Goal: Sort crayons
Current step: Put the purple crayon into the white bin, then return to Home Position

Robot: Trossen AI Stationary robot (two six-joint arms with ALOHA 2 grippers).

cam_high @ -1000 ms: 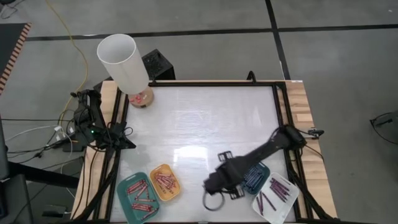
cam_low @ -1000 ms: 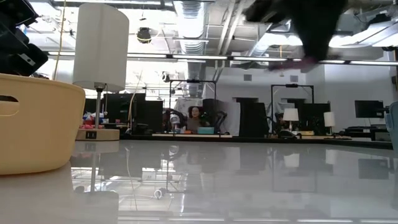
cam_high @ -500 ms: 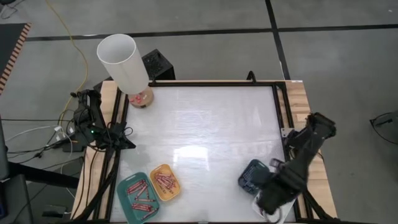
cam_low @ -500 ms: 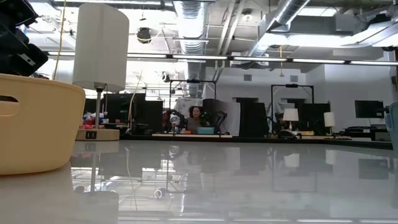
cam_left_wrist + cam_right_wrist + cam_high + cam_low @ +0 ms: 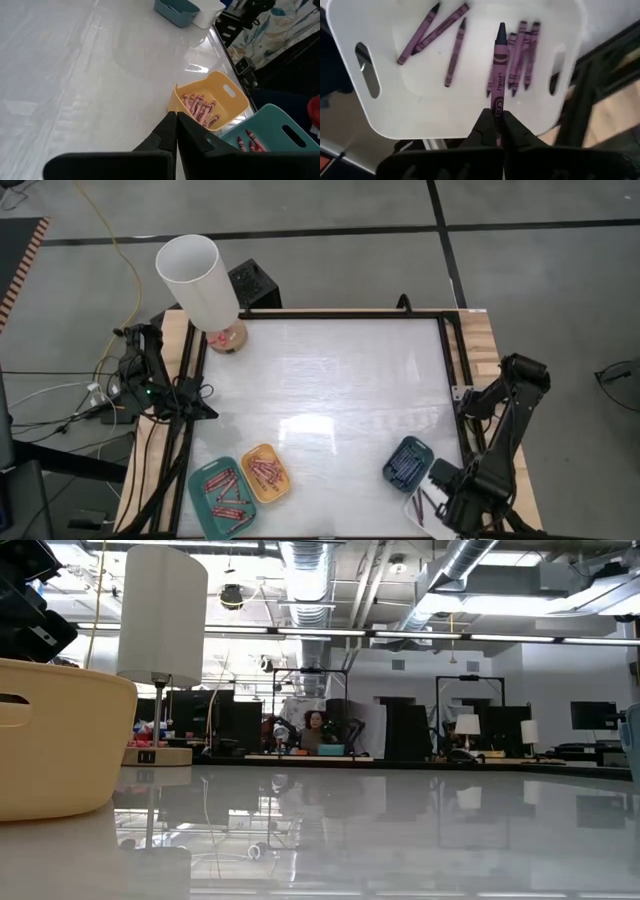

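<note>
My right gripper hangs over the white tray at the table's near right corner, shut on a purple crayon. Several purple crayons lie flat in that tray. The dark-blue tray holds blue crayons, the yellow tray pink ones, and the teal tray red ones. My left arm waits at the table's left edge, its gripper shut and empty. My right gripper pinches the purple crayon's blunt end between its two fingers, coming from above over the white tray. The crayon lies along the fingers and sticks out past their tips, its pointed end away from the gripper and above the tray's floor.
A lamp with a white shade and a wooden base stands at the far left corner. The four trays line the near edge. A black frame runs round the white tabletop, whose middle and far part lie bare.
My right gripper has swung from just left of the dark-blue tray toward the table's right edge and now hangs over the white tray at the near right corner. It has left the low view.
</note>
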